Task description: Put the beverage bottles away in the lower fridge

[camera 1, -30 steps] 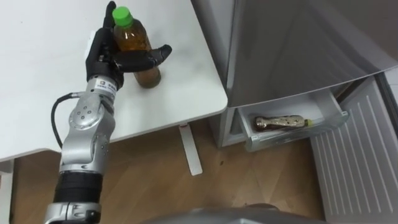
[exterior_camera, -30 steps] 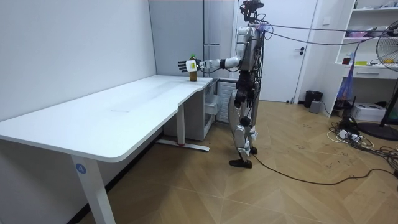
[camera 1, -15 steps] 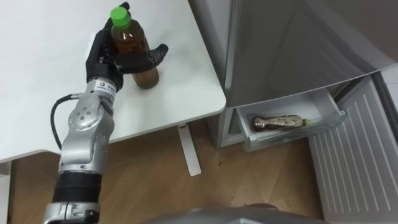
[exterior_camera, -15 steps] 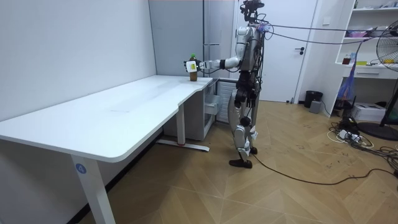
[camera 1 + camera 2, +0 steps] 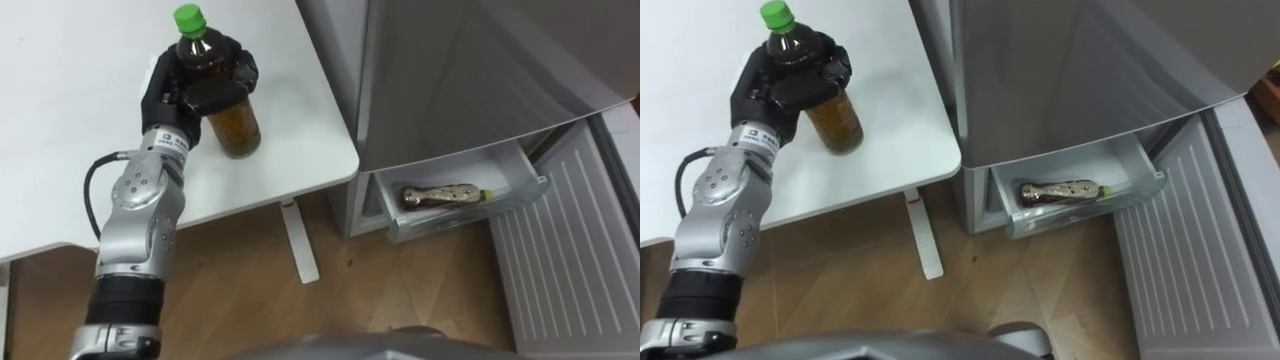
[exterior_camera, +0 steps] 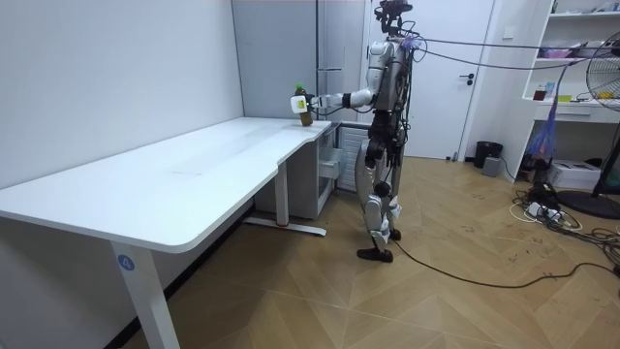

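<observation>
Left hand (image 5: 183, 88) clasps one bottle (image 5: 236, 126), drawer (image 5: 462, 212) apparently another.

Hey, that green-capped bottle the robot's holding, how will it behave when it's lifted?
The bottle looks mostly full of brown liquid, so it is probably fairly heavy for its size. It is tall and narrow, so it may tip if set down tilted. The left robot hand wraps its smooth upper body; it could slip if held loosely.
</observation>
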{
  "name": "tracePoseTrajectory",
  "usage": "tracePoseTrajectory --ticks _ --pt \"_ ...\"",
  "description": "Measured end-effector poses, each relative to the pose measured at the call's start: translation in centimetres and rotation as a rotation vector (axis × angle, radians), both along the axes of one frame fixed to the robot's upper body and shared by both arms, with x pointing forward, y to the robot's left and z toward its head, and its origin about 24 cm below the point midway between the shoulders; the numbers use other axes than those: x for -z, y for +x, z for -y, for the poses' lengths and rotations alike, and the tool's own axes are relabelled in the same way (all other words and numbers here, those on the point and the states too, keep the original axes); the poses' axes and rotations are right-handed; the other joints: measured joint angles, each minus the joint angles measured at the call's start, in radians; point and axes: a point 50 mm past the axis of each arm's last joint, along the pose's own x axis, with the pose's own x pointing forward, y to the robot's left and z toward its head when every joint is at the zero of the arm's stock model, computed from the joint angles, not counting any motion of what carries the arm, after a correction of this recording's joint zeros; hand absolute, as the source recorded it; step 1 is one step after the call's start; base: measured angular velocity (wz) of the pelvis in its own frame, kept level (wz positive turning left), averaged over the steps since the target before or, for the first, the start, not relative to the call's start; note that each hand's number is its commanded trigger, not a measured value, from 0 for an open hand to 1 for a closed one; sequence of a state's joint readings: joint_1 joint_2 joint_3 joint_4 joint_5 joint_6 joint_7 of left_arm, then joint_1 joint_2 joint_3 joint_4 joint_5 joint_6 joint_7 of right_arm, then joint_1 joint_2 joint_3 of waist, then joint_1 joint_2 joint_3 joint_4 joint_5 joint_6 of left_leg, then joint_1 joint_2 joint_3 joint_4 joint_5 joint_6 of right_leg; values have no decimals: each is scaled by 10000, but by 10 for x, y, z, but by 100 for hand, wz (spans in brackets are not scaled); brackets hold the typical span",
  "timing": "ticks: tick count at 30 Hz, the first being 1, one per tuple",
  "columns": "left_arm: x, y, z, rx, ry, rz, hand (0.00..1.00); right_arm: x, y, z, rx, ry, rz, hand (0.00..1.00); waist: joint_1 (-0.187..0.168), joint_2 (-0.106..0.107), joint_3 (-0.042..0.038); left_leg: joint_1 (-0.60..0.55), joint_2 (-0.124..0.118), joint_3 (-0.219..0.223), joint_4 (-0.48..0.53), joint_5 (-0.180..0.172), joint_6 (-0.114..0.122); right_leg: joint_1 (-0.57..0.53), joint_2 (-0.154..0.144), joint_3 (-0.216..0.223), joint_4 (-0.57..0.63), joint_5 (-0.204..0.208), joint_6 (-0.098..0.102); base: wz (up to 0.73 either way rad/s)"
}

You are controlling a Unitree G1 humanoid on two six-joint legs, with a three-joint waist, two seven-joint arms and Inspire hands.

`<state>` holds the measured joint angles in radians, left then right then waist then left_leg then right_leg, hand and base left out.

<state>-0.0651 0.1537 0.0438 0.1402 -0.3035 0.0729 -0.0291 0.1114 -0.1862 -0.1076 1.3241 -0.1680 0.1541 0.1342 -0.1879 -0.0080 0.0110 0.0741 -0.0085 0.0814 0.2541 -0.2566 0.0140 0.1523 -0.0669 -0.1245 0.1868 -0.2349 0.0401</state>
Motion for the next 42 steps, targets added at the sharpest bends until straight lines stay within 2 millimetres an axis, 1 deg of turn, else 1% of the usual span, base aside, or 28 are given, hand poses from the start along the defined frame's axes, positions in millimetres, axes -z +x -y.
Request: tracePoseTrajectory --ticks 3,14,17,18,22,26,27,29,32,33,38,40,42 --pt "2 0 1 60 -14 -77 100 0 1 0 -10 10 32 0 2 24 -11 55 -3 -6 -1 1 0 58 -3 -7 -9 0 0 0" --pt "2 0 1 39 -189 -82 100 1 5 -2 -81 57 47 0 20 -9 -1 22 -2 -5 1 5 7 50 -3 -22 1 0 0 0" --pt "1 0 2 43 -189 -18 100 1 4 -3 -53 78 -44 0 33 -46 -17 -29 -3 -8 10 8 12 15 -4 -40 1 0 0 0" --pt "0 0 2 40 -184 19 100 1 5 -4 -71 77 -50 0 35 -72 -40 -104 -3 -30 44 8 12 -10 -4 -68 5 0 0 4" --pt "-4 2 3 113 -180 110 100 2 13 -7 -143 43 22 0 59 -184 -42 -114 -16 -64 52 19 15 -6 -9 -74 3 0 0 1" --pt "-5 2 4 183 -214 90 100 2 22 -7 -61 -94 289 0 167 -178 -44 -117 -17 -83 50 19 15 -6 -10 -89 -17 0 0 0" --pt "-6 2 5 214 -244 67 100 2 24 -7 -32 -149 347 0 256 -154 -46 -127 -19 -125 51 18 15 9 -9 -135 -19 0 0 11" --pt "-8 2 7 250 -282 120 100 1 25 -6 -50 -283 378 0 325 -126 -44 -151 -32 -230 51 19 15 34 -9 -209 -24 0 0 17" --pt "-16 3 9 314 -257 388 100 1 25 -6 -162 -429 400 0 422 -59 -50 -263 -49 -402 115 18 15 48 -17 -444 -30 0 0 19" --pt "-19 3 11 356 -302 534 100 1 26 -6 -196 -518 401 0 529 -31 -51 -279 -48 -412 131 18 15 60 -18 -475 -32 0 0 15" --pt "-28 3 22 510 -544 918 100 1 30 -7 -802 -746 404 0 720 41 -58 -336 -53 -510 134 22 9 76 -36 -956 -31 0 0 18" --pt "-33 3 28 761 -651 1134 100 1 32 -7 -1070 -743 417 0 965 41 -58 -471 -68 -650 137 44 -10 29 -36 -1103 -53 0 0 10" --pt "-37 1 31 930 -734 1321 100 1 32 -7 -1259 -726 373 0 1092 34 -56 -526 -96 -766 122 78 -18 29 -49 -1268 -63 0 0 21"
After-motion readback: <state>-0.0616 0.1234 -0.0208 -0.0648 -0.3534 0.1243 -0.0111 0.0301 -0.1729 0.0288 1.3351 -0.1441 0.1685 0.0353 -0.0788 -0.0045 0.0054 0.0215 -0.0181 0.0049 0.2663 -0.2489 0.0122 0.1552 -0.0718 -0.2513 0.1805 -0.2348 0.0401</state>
